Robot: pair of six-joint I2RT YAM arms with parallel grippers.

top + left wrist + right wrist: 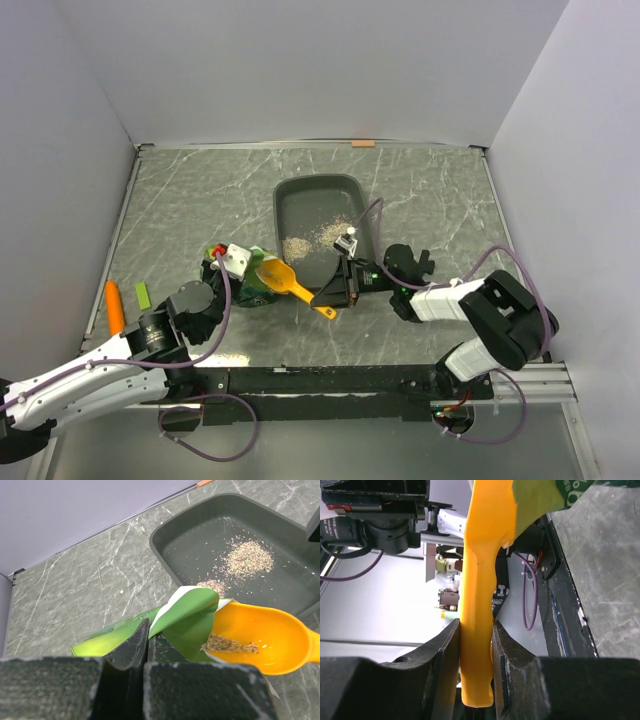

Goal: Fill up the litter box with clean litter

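The dark grey litter box (283, 215) lies mid-table with a thin patch of clean litter (310, 238) on its floor, seen as two pale piles (247, 560) in the left wrist view. Just near-left of it, my left gripper (225, 262) is shut on the edge of the green bag (185, 620), holding its mouth up. My right gripper (475, 625) is shut on the handle of the orange scoop (477, 580). The scoop's bowl (265, 640) sits at the bag's mouth with some litter (230, 645) in it, beside the box's near-left rim (165, 555).
An orange carrot-shaped item (115, 305) and a small green block (142, 296) lie near the table's left edge. White walls close in the left, far and right sides. A strip of orange tape (363, 143) marks the far edge.
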